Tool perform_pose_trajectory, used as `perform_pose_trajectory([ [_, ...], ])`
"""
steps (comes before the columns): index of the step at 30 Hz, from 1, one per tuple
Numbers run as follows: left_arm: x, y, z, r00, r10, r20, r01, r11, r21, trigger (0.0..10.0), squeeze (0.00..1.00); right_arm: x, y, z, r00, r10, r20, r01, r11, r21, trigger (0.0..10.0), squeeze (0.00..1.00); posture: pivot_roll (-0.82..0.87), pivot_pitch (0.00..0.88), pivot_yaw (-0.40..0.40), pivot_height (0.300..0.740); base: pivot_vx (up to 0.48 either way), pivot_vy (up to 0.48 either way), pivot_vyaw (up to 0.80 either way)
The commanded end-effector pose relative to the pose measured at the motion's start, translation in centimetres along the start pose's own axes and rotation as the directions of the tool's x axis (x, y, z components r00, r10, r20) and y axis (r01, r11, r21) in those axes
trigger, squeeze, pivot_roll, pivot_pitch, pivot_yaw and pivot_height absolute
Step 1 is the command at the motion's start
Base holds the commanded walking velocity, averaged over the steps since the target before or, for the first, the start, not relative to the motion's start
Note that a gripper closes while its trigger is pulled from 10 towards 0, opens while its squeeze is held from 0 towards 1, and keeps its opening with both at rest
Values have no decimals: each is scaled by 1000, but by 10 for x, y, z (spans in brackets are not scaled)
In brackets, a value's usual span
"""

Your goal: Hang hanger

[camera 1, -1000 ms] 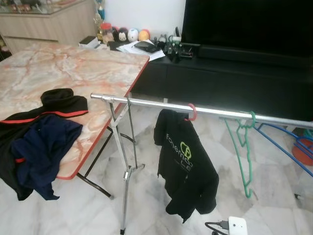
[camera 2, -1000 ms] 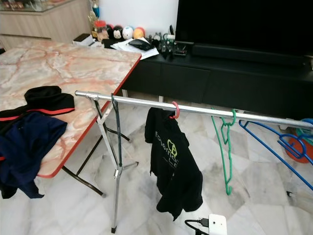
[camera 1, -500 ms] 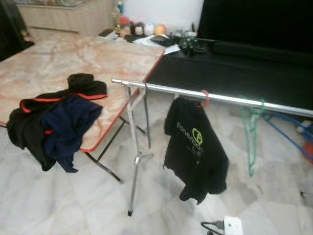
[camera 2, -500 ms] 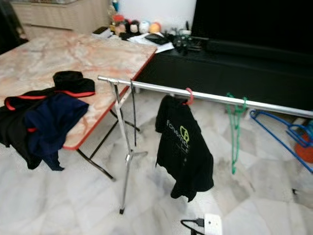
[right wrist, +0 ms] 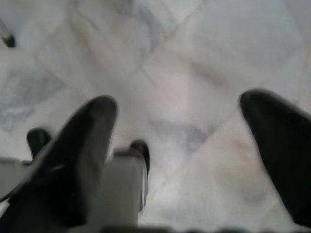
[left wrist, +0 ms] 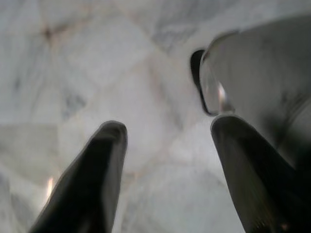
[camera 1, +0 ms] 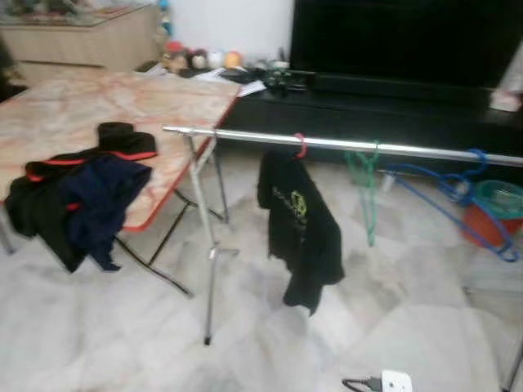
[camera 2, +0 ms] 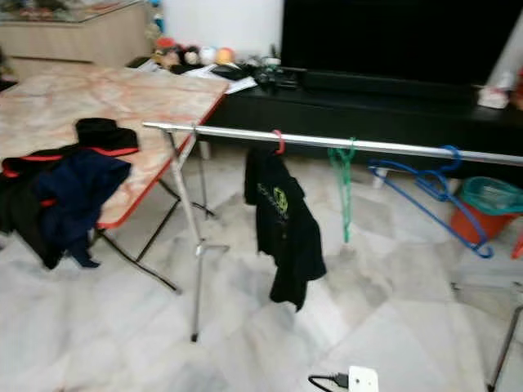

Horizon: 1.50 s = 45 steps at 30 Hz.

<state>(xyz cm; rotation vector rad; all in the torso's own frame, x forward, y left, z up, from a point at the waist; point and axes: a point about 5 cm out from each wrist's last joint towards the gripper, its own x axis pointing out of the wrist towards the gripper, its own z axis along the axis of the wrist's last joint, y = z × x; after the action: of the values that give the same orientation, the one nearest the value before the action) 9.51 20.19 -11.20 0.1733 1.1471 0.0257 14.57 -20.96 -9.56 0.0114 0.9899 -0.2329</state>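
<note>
A chrome clothes rail runs across the room on a thin stand. From a red hanger hook on it hangs a black shirt with a green logo. To the right hang an empty green hanger and a blue hanger. My left gripper is open over the marble floor, and my right gripper is open over the floor too; both are empty.
A marble-topped folding table stands at the left with dark clothes piled on its near edge. A black TV console lines the far wall. An orange bucket sits at the right, and a white power strip lies on the floor.
The whole picture has shifted and drawn back: the camera moved away from the rail, so more floor and the right end of the rail with the bucket show. The hanging things stay put.
</note>
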Motion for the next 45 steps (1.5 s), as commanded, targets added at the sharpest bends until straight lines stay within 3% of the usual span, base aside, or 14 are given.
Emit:
perform_pose_trajectory([
  [1,0,2,2,1000,2,4,-2,1000,10,10000,0,0,3,2,1000,5,6,-6,1000,16,10000,0,-46,0,13,740,0,0,0],
  [13,1,1,4,1000,-2,6,2,1000,9,10000,0,0,4,-2,1000,3,-7,-3,1000,20,10000,0,-44,0,11,740,0,0,0],
  [19,1,2,5,1000,-3,8,3,1000,10,10000,0,-1,2,-4,1000,0,-19,0,1000,21,10000,0,-46,0,11,740,0,0,-631],
  [25,1,3,7,1000,12,19,-12,1000,19,10000,0,-2,-16,-7,999,-18,-27,19,1000,24,10000,0,-37,0,11,740,0,0,-734],
  [28,1,6,10,996,58,62,-59,998,15,10000,0,-2,-21,-9,999,-21,-29,22,999,25,10000,0,-43,0,13,740,0,0,-708],
  [30,-1,9,15,981,123,148,-110,990,-89,10000,0,-3,-24,-11,999,-24,-31,25,999,25,10000,0,-39,0,12,740,0,0,-703],
  [34,-2,8,20,972,113,205,-92,990,-109,10000,0,-4,-25,-13,999,-25,-34,26,999,22,10000,0,-32,0,9,740,0,0,-698],
  [35,-1,44,102,908,106,405,-53,989,-140,10000,0,-4,-23,-14,999,-23,-36,23,999,22,10000,0,-32,0,10,740,0,0,-694],
  [36,-4,53,126,884,100,457,-37,989,-144,10000,0,-4,-22,-14,999,-21,-36,22,1000,21,10000,0,-32,0,10,740,0,0,-694],
  [37,-5,58,136,876,94,473,-31,990,-140,10000,0,-4,-20,-15,999,-19,-37,20,1000,21,10000,0,-36,0,11,740,0,0,-694],
  [45,-4,62,115,898,71,434,-58,997,-43,10000,0,-6,-1,-23,999,2,-46,-1,1000,19,10000,0,-38,0,11,740,0,0,-690],
])
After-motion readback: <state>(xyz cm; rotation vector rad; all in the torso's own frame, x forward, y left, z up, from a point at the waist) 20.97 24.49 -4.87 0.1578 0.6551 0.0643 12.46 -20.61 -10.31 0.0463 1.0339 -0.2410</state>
